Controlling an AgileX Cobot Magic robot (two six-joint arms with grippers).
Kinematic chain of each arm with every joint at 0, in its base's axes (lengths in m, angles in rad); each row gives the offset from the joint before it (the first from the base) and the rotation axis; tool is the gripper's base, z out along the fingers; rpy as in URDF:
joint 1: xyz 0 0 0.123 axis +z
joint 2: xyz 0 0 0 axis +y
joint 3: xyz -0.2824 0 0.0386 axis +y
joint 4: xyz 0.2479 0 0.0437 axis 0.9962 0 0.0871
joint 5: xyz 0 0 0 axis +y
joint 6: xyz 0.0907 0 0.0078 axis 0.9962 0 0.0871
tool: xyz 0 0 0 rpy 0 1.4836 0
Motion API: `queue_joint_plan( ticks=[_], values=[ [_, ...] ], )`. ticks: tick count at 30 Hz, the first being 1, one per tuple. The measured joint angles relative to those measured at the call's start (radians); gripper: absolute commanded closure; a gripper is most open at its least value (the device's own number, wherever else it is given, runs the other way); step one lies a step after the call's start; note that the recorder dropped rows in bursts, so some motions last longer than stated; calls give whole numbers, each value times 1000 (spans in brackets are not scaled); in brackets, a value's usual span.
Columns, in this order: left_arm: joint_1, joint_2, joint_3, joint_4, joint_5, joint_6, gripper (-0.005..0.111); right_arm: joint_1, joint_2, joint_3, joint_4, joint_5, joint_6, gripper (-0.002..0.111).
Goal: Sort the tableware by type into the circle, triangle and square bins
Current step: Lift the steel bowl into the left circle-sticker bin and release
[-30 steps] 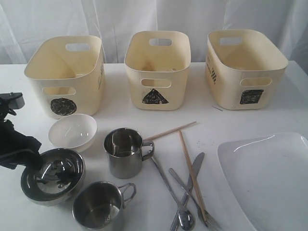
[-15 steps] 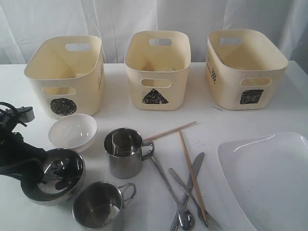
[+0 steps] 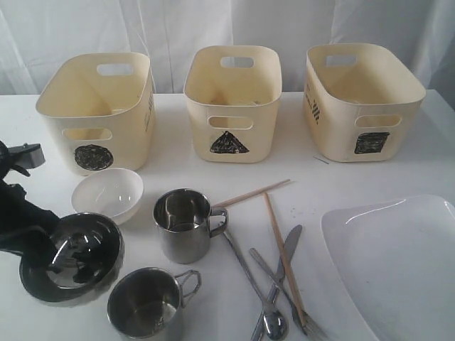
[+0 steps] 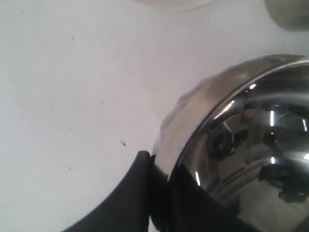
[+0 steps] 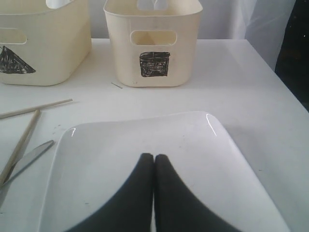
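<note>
My left gripper (image 3: 37,245) (image 4: 161,166) is shut on the rim of the steel bowl (image 3: 75,259) (image 4: 241,145), one finger outside the wall and one inside. The bowl sits tilted at the front left. The small white bowl (image 3: 106,193) lies just behind it, with two steel mugs (image 3: 183,224) (image 3: 146,304) beside it. Chopsticks (image 3: 281,241), spoon (image 3: 274,323), knife (image 3: 288,245) and fork (image 3: 307,325) lie crossed in the middle. My right gripper (image 5: 154,157) hangs shut and empty over the large white plate (image 3: 398,263) (image 5: 120,140).
Three cream bins stand along the back: circle (image 3: 96,110), triangle (image 3: 231,99) and square (image 3: 362,99) (image 5: 154,43). A white curtain hangs behind them. The table's right edge runs close past the plate.
My left gripper has closed onto the steel bowl's rim. The bowl has tipped and shifted a little toward the front left. Everything else is still.
</note>
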Motion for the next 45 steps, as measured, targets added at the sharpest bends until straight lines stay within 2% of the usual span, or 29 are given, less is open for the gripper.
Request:
queue_joint_plan(
  ticks=[4, 9, 15, 22, 36, 40, 45],
  values=[
    [0, -88, -74, 7, 51, 2, 107, 0, 0, 0, 0, 0, 2, 108],
    [0, -155, -257, 7, 65, 2, 107, 0, 0, 0, 0, 0, 4, 108],
    [0, -139, -470, 11, -34, 0, 107, 0, 0, 0, 0, 0, 4, 108],
    [0, 57, -679, 89, -118, -39, 107, 0, 0, 0, 0, 0, 4, 108],
    [0, 558, -1152, 119, -105, -69, 107, 0, 0, 0, 0, 0, 4, 108],
    [0, 640, -1211, 156, -86, -71, 107, 0, 0, 0, 0, 0, 4, 108],
    [2, 693, -1212, 208, -64, -71, 107, 0, 0, 0, 0, 0, 4, 108]
  ],
)
